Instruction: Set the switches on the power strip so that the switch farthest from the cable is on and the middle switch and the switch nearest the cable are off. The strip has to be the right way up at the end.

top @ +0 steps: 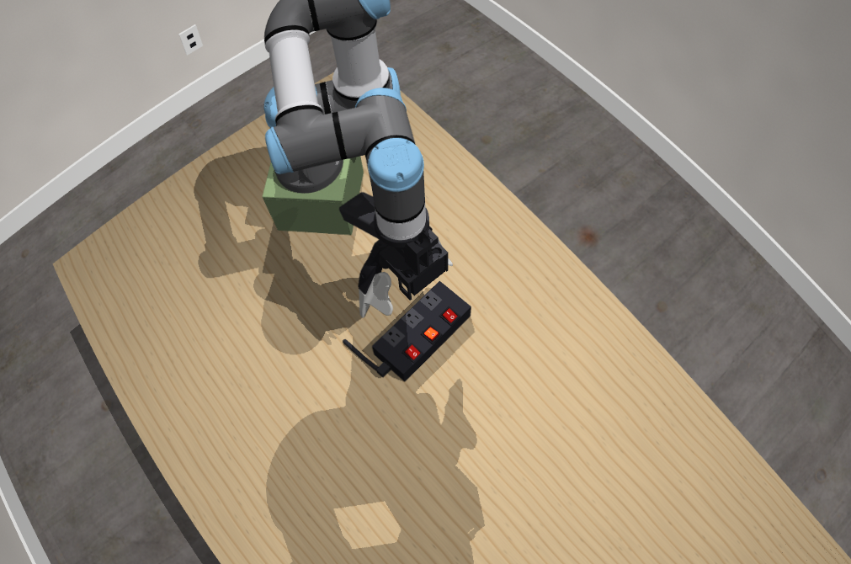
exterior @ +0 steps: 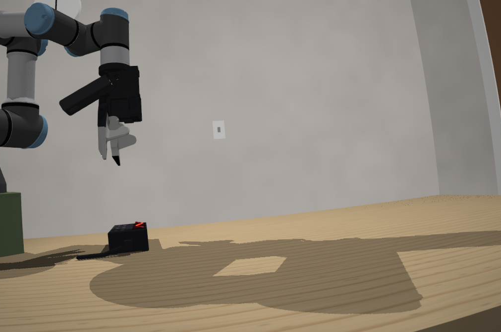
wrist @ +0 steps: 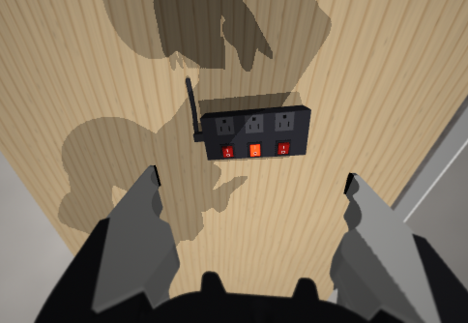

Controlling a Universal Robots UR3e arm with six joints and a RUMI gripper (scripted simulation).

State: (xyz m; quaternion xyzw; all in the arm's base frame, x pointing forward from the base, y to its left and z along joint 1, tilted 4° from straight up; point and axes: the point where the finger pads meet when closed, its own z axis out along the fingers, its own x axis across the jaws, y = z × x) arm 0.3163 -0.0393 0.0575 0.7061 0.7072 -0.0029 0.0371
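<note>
The black power strip lies face up on the wooden table, its short cable stub pointing left. It has three sockets and three red switches. In the wrist view the strip shows the middle switch lit bright orange, while the switch nearest the cable and the one farthest from it are darker red. My gripper is open and empty, high above the table and behind the strip, as the side view shows.
The arm's green base block stands at the back of the table. Grey floor surrounds the table, and its right edge shows in the wrist view. Large shadows of the arm fall across the wood.
</note>
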